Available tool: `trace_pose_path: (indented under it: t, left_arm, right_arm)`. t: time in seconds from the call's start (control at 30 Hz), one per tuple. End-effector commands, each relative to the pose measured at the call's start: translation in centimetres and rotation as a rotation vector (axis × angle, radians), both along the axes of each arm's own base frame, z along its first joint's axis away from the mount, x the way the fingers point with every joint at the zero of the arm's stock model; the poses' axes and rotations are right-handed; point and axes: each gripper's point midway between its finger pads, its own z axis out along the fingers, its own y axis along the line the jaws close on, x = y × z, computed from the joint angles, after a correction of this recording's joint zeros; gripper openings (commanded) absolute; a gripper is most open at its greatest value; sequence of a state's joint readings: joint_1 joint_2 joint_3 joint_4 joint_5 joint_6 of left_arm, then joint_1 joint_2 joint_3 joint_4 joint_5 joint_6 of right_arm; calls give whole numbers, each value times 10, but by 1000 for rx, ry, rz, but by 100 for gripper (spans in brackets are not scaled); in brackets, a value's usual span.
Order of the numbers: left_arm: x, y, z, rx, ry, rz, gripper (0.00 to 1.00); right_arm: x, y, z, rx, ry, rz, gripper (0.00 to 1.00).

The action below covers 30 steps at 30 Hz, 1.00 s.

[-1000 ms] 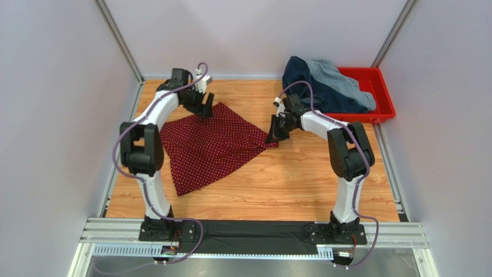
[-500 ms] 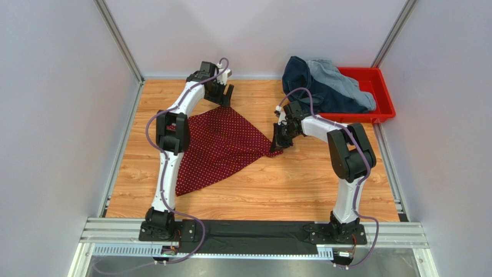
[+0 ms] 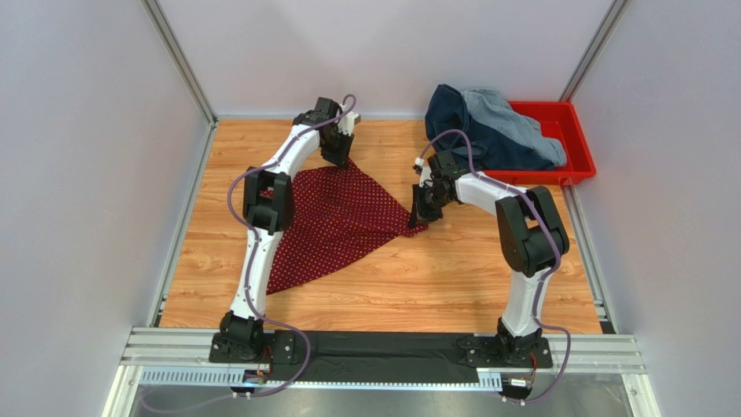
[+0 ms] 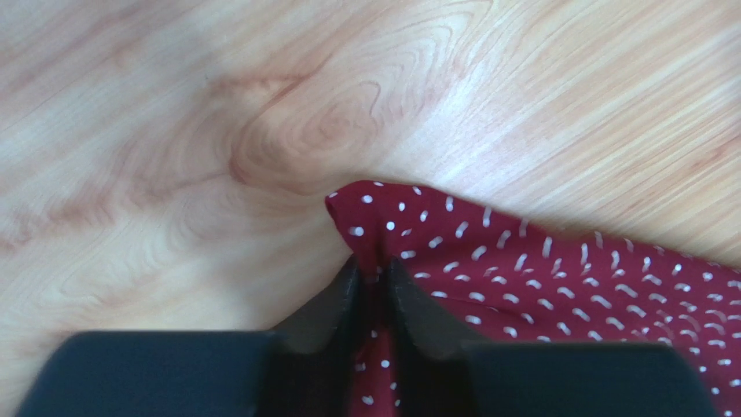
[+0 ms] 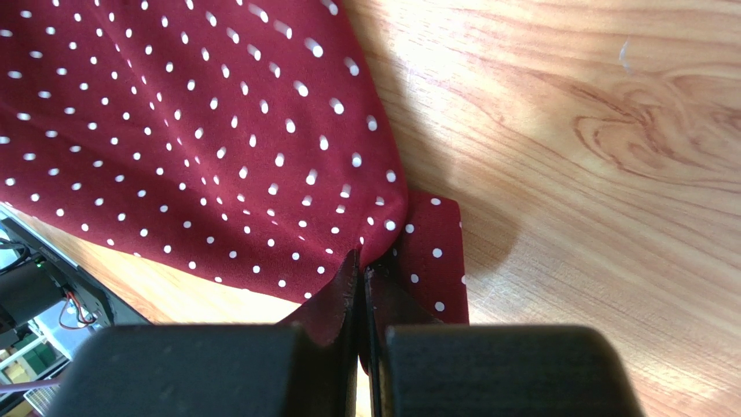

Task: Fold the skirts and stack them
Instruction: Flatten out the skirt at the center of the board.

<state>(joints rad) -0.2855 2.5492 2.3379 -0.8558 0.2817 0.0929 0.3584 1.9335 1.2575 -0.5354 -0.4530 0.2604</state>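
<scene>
The dark red skirt with white dots [image 3: 335, 221] lies spread on the wooden table between the arms. My left gripper [image 3: 337, 159] is at its far corner, and in the left wrist view the jaws [image 4: 372, 265] pinch a ridge of the dotted cloth [image 4: 539, 278]. My right gripper [image 3: 420, 217] is shut on the skirt's right corner, the cloth [image 5: 174, 130] bunched at the fingertips [image 5: 361, 261]. The dark navy denim skirt [image 3: 461, 130] and the light blue-grey denim skirt [image 3: 513, 122] lie heaped at the back right.
A red plastic tray [image 3: 574, 148] stands at the back right corner, with the two denim skirts draped over its left side. Grey walls and metal posts enclose the table on three sides.
My left arm has swung right along the far edge to the red skirt's far corner and its jaws have closed on the cloth. The right gripper has barely moved.
</scene>
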Motion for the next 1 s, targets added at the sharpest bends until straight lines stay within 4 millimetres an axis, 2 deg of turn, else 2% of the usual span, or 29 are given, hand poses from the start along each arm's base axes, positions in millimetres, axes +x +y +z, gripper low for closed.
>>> trace_pose_path:
  t: [0.0, 0.03, 0.07, 0.13, 0.17, 0.2, 0.23, 0.27, 0.3, 0.33, 0.37, 0.43, 0.47, 0.53, 0.57, 0.6, 0.63, 0.67, 0.7, 0.73, 0.77, 0.8, 0.83, 0.87, 0.9, 0.93, 0.97]
  left_arm:
    - [7, -1, 4, -20, 0, 29, 16]
    - [8, -5, 7, -41, -3, 26, 6]
    - [8, -8, 15, -58, -10, 24, 0]
    - [9, -10, 26, -75, -27, 25, 0]
    - [12, -9, 50, -87, -72, 28, 0]
    - [11, -7, 58, -92, -85, 33, 0]
    - [17, -4, 75, -108, -130, 46, 0]
    - [19, 3, 114, -133, -202, 63, 0]
    - [18, 9, 129, -142, -228, 75, 0]
    - [21, 13, 152, -162, -279, 80, 0]
    - [18, 27, 195, -184, -357, 94, 0]
    - [13, 38, 236, -215, -433, 98, 0]
    - [4, 52, 273, -223, -503, 105, 0]
    - [-5, 64, 306, -229, -572, 105, 0]
    - [-16, 75, 334, -223, -635, 104, 0]
    - [-23, 80, 344, -221, -659, 96, 0]
    - [-29, 83, 356, -216, -688, 88, 0]
    - [-41, 89, 377, -209, -737, 80, 0]
    - [-46, 90, 373, -191, -739, 58, 0]
    - [-56, 92, 387, -190, -780, 46, 0]
    - [-60, 92, 382, -187, -777, 38, 0]
    - [-63, 89, 348, -178, -709, 12, 0]
    - [-71, 88, 349, -182, -733, -7, 0]
    - [-75, 88, 303, -173, -640, -15, 0]
    - [-78, 86, 290, -170, -640, -44, 0]
    - [-86, 87, 280, -164, -628, -53, 0]
    - [-97, 89, 239, -149, -544, -59, 0]
  right_arm:
    - [12, 0, 22, 7, -81, 8, 0]
    - [13, -2, 23, 6, -79, 5, 0]
    - [14, -2, 24, 8, -82, 1, 0]
    - [20, -5, 31, 7, -103, -7, 0]
    - [24, -8, 34, 0, -115, -14, 0]
    - [29, -10, 39, -5, -132, -19, 0]
    - [34, -14, 45, -10, -140, -28, 0]
    - [47, -15, 58, -11, -182, -38, 0]
    - [56, -17, 68, -14, -210, -48, 0]
    - [64, -22, 79, -16, -231, -69, 0]
    - [84, -20, 106, -6, -308, -84, 0]
    - [102, -22, 137, -3, -386, -106, 0]
    - [123, -20, 179, 15, -489, -123, 0]
    - [138, -16, 220, 43, -583, -126, 0]
    - [146, -13, 234, 53, -620, -120, 0]
    - [158, -11, 276, 81, -721, -124, 0]
    - [162, -11, 290, 77, -760, -118, 0]
    - [171, -15, 296, 56, -789, -133, 0]
    - [175, -16, 324, 59, -858, -142, 0]
    - [178, -18, 330, 47, -886, -141, 0]
    - [180, -22, 333, 19, -914, -137, 0]
    - [179, -21, 333, 7, -926, -122, 0]
    - [179, -20, 318, -13, -912, -109, 0]
    - [176, -17, 309, -36, -911, -75, 0]
    - [166, -9, 309, -37, -925, -41, 0]
    - [157, -4, 272, -66, -853, -7, 0]
    - [150, -2, 261, -115, -857, 33, 0]
